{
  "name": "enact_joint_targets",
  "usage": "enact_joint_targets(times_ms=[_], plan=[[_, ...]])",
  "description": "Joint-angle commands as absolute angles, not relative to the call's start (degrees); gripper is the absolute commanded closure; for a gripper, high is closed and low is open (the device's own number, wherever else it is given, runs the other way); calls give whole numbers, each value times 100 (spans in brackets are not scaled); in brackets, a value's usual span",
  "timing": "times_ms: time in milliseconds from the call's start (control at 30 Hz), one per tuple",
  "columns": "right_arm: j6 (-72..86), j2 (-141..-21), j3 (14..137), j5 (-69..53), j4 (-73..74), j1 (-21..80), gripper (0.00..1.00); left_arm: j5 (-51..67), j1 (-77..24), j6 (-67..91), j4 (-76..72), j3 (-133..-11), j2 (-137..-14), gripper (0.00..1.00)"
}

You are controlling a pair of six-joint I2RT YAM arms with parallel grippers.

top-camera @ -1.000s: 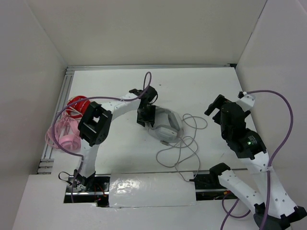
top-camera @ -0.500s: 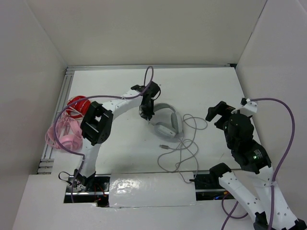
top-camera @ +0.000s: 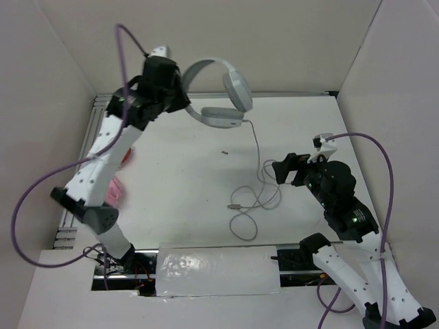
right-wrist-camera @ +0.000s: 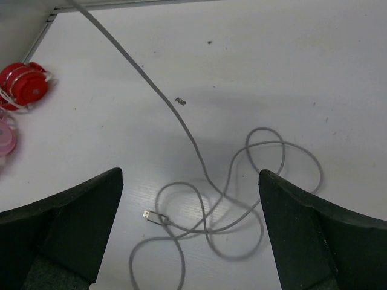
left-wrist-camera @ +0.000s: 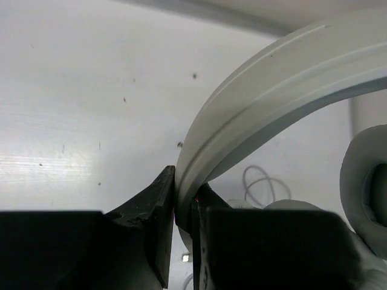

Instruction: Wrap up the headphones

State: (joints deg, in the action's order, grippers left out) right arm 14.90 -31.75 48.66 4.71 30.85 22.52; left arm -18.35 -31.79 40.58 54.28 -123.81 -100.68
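Holding the grey-white headphones [top-camera: 236, 92] high above the surface [top-camera: 178, 178] by their headband.
My left fingers [left-wrist-camera: 156, 223] are pinching the edge of the padded headband, and both ear cups hang just beside them in the air. The thin grey cable [right-wrist-camera: 181, 121] runs down from one cup to the surface, where its loose end lies in tangled loops with the plug [right-wrist-camera: 151, 215] flat. My right fingers [right-wrist-camera: 72, 229] are spread wide, hovering above those loops and touching nothing. Red headphones [right-wrist-camera: 24, 84] and pink headphones [right-wrist-camera: 5, 136] sit at the surface's left edge.
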Motion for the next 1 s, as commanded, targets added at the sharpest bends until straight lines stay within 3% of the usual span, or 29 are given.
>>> enact_joint_targets(times_ms=[0, 100, 267, 400, 600, 700, 833, 967], plan=[[1160, -3331, 4598, 97, 2348, 2285, 0, -1749, -2980, 4369, 4705, -12271, -9090, 100], [881, -3392, 3907, 62, 1453, 2294, 0, -1521, -2936, 4141, 4290, -12059, -8614, 100], [801, -3542, 2850, -727, -287, 2417, 0, -1424, -2839, 4078, 4385, -12945, -8735, 100], [563, -3603, 2340, -388, -1054, 2724, 0, -1241, -2804, 3938, 4089, -13202, -8649, 100], [571, -3770, 2320, -1220, -1309, 3031, 0, -1029, -2804, 3937, 3806, -13280, -8499, 100], [562, -3875, 2154, -758, -1756, 3349, 0, -967, -2804, 3955, 3806, -13289, -8464, 100], [467, -4804, 1916, 139, -2723, 3516, 0, -756, -2804, 4087, 3736, -13201, -8306, 100], [422, -5746, 2258, -560, -2917, 3559, 0, -730, -2804, 4113, 3770, -13201, -8157, 100]])
